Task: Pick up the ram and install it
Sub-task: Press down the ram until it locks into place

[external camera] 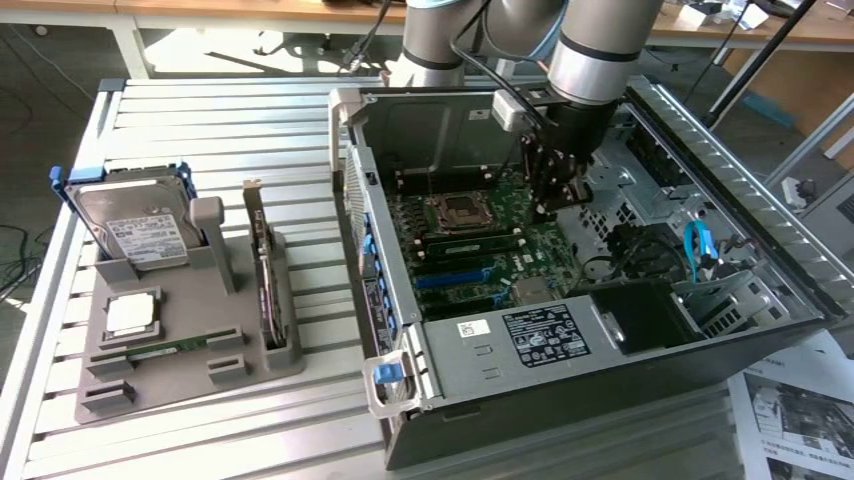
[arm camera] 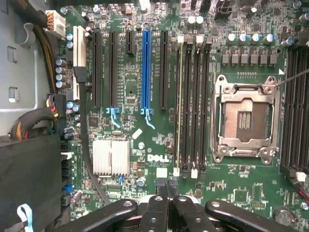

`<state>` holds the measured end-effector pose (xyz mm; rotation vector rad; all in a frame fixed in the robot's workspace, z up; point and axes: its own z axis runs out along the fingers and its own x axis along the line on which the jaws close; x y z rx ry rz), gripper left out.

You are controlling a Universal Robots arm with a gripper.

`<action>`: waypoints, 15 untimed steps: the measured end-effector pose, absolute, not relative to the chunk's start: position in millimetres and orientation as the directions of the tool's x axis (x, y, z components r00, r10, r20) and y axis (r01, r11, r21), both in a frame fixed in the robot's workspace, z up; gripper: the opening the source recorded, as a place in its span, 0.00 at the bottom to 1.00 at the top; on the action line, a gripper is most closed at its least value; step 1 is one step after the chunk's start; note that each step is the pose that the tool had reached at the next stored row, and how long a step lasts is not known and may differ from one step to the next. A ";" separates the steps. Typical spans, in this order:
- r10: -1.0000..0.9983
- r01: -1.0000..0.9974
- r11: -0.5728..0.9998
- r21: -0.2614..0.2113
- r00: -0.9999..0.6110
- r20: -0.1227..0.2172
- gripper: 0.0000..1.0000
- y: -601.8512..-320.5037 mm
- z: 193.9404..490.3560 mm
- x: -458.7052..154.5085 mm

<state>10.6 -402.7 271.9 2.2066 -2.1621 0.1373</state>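
Note:
My gripper (external camera: 554, 205) hangs inside the open computer case (external camera: 400, 300), just above the motherboard (external camera: 487, 250), and its fingers are shut with nothing between them. In the wrist view the shut gripper (arm camera: 166, 186) sits over the board near the ends of the memory slots (arm camera: 193, 101). One slot holds a thin stick seen edge-on (arm camera: 181, 96), which looks like a ram. Another green ram (external camera: 167, 350) lies flat on the grey holder (external camera: 174, 385) at the exterior view's left, far from the gripper.
The holder also carries a hard drive (external camera: 134, 225), a square silver processor (external camera: 131, 313) and a dark expansion card (external camera: 271, 290) standing on edge. The empty processor socket (arm camera: 246, 121) lies beside the slots. Cables (external camera: 701, 250) and the case walls crowd the arm.

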 end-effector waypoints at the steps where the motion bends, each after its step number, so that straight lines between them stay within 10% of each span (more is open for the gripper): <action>1: -0.995 -0.999 -0.022 -0.027 0.019 0.098 0.11 -402.7 270.9 9.6; 15: -0.995 -0.999 -0.022 -0.027 0.019 0.098 0.11 -395.9 238.9 7.4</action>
